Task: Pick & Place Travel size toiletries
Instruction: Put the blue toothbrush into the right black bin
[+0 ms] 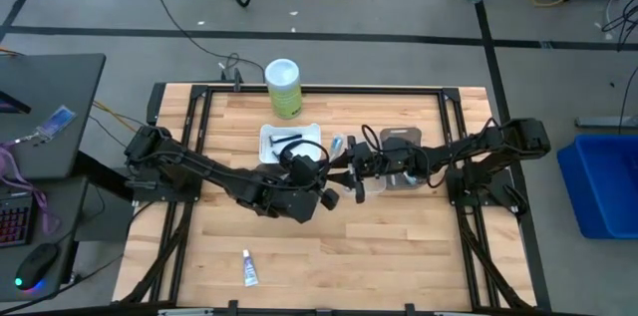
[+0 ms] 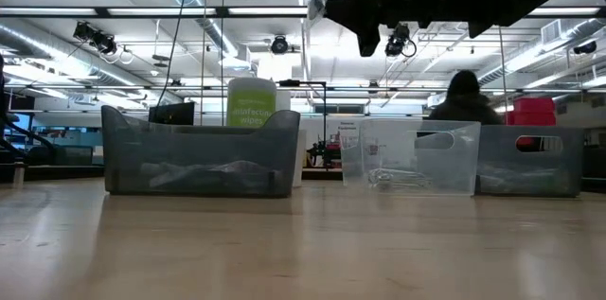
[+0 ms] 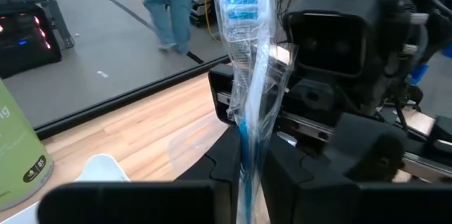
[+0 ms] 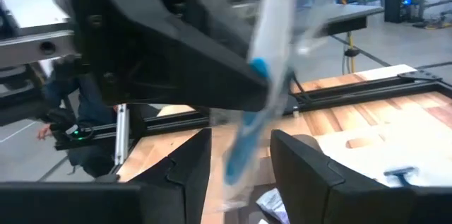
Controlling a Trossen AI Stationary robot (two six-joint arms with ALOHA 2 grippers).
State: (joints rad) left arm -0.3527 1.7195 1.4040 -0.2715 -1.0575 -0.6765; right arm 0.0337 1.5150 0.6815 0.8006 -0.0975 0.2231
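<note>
The left gripper (image 3: 247, 164) is clamped on the lower handle of a wrapped toothbrush (image 3: 248, 54), holding it upright above mid-table, and just across from it the right gripper (image 4: 240, 155) has its fingers apart on either side of the same brush. By the look of it the brush is light and stiff, but its clear wrapper is loose and slippery, so the firm handle is the place to pinch, not the crinkled film near the bristles. Farther off a tube (image 1: 250, 269) lies alone near the table's front edge.
</note>
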